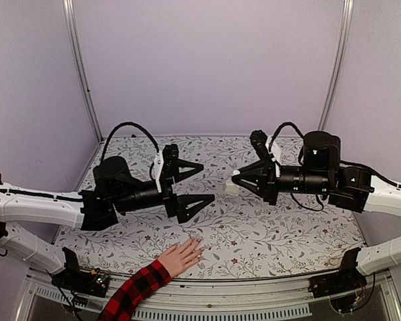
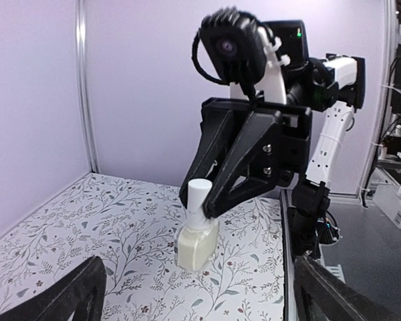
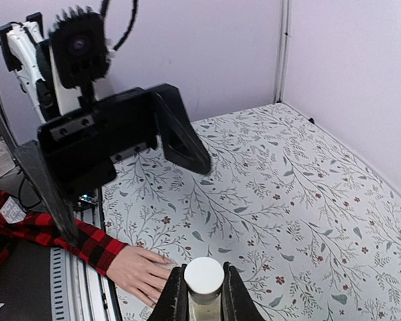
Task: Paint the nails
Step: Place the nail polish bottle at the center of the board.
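The left gripper (image 1: 207, 182) is released, its jaws spread wide, one black finger well above the other in the top view and both pointing toward the middle of the floral-patterned tabletop (image 1: 287, 234). Facing it from the other side, the right gripper (image 1: 235, 182) is clenched on a small pale bottle (image 2: 196, 246). Its jaws pinch the white cap (image 3: 204, 275), as the right wrist view shows from above. From the left wrist view the bottle hangs roughly upright below the dark fingers, slightly tilted. Its base is well clear of the tabletop. The two grippers are near each other, tips apart, with the bottle between them. A light-skinned hand (image 1: 182, 255) lies flat, palm down, at the near edge of the tabletop, reaching in from the robot's side, its arm in a red-and-black plaid sleeve (image 1: 137, 289). The fingers are spread a little and point toward the centre. The nails (image 1: 200, 242) show only as tiny pale spots at the fingertips, nearer the camera than the open left jaws and apart from both grippers. In the right wrist view the hand lies just beside the held bottle's cap, lower down on the tabletop. No lettering on the bottle, the arms or the sleeve is large or sharp enough to read.
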